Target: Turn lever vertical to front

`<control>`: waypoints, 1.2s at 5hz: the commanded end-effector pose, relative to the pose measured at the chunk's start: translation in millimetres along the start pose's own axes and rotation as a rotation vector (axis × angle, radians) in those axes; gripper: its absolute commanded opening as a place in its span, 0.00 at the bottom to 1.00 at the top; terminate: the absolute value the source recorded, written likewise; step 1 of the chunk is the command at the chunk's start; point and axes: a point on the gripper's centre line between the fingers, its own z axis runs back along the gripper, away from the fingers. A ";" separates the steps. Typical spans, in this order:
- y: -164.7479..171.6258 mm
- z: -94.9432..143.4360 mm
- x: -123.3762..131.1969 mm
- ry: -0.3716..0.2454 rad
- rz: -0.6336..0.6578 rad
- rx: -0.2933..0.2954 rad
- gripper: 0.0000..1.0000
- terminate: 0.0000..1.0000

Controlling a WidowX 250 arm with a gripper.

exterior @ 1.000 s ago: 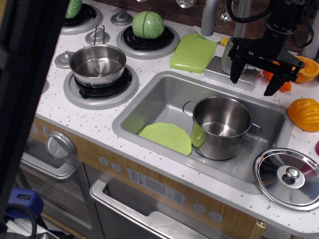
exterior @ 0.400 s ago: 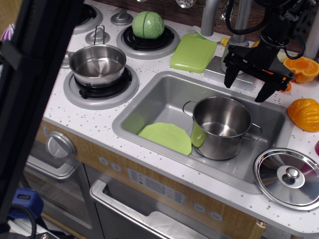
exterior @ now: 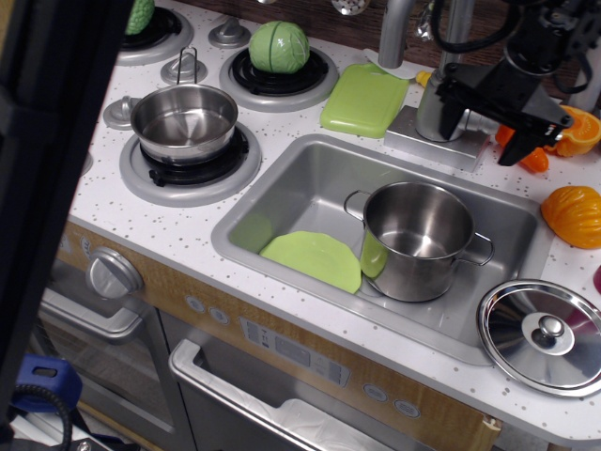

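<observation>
Observation.image view: no legible writing. Black gripper (exterior: 486,125) beside the tap body (exterior: 434,105), fingers (exterior: 453,116) spread wide around the lever (exterior: 481,122), contact indeterminate.

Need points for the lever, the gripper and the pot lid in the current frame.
lever (exterior: 485,122): observation.image view, on the short silver stub beside the tap body.
gripper (exterior: 484,132): observation.image view, midway between the two black fingertips.
pot lid (exterior: 526,352): observation.image view, on the shiny dome left of its knob.
</observation>
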 end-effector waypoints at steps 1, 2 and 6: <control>5.4 36.0 32.9 -0.166 0.034 -0.016 1.00 0.00; 6.7 32.0 42.7 -0.202 0.030 -0.011 1.00 0.00; 13.4 21.8 70.6 -0.234 0.016 -0.012 0.00 0.00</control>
